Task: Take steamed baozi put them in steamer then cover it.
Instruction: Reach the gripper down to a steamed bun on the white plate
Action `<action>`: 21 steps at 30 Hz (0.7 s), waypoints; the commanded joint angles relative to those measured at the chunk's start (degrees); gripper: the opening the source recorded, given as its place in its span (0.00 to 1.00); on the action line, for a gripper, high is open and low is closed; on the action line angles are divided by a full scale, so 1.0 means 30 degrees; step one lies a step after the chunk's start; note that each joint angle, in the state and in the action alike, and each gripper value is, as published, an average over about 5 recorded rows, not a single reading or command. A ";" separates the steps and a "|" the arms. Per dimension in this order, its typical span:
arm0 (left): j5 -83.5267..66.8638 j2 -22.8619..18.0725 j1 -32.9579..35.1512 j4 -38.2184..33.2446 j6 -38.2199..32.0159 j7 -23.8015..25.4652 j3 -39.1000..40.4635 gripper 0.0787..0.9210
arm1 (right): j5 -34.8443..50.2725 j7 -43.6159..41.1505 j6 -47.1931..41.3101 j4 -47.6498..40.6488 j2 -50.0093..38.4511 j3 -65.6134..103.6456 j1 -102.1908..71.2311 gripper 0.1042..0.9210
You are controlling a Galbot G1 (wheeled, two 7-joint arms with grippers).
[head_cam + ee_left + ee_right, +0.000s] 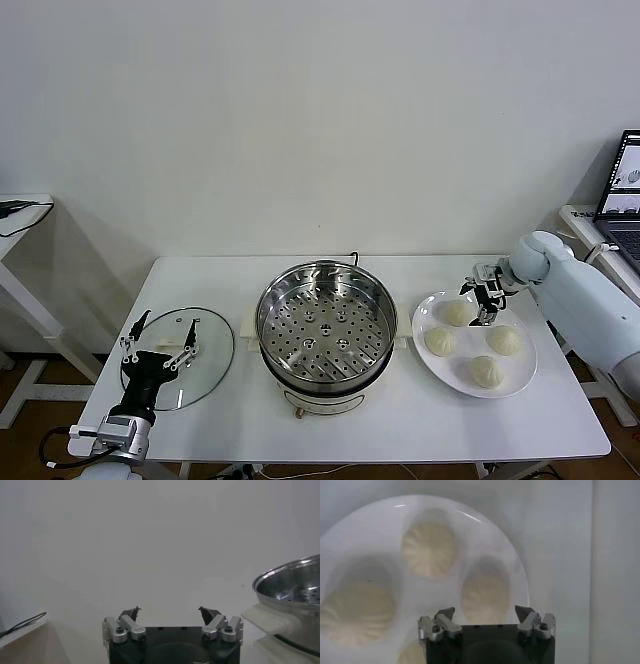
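Steamed baozi (pixel 457 313) on plate (pixel 524 383)

A white table (pixel 400 420) stands in front of a plain pale wall (pixel 300 110). On its right half lies a flat white plate (pixel 520 375), near the table's right edge. Off to the far right, on a separate surface, an open laptop (pixel 622 195) shows a lit screen. To the far left, the corner of another white table (pixel 25 215) juts in, with a dark cable (pixel 18 207) lying across its top.
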 commanded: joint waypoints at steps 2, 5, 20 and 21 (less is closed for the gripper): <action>0.0023 -0.0018 0.0037 0.0056 -0.0073 0.0017 -0.0033 0.88 | -0.0809 -0.0446 0.0151 -0.1910 0.1331 -0.0691 0.0978 0.88; 0.0029 -0.0021 0.0086 0.0046 -0.0117 0.0021 -0.0109 0.88 | -0.0989 -0.0333 0.0273 -0.2120 0.1545 -0.0533 0.0884 0.88; 0.0035 -0.0070 0.0152 -0.0122 -0.0186 0.0004 -0.0155 0.88 | -0.1670 -0.0168 0.0418 -0.2093 0.1647 -0.0142 0.0487 0.79; 0.0034 -0.0070 0.0144 -0.0117 -0.0189 0.0003 -0.0156 0.88 | -0.1671 -0.0142 0.0420 -0.2078 0.1634 -0.0139 0.0467 0.79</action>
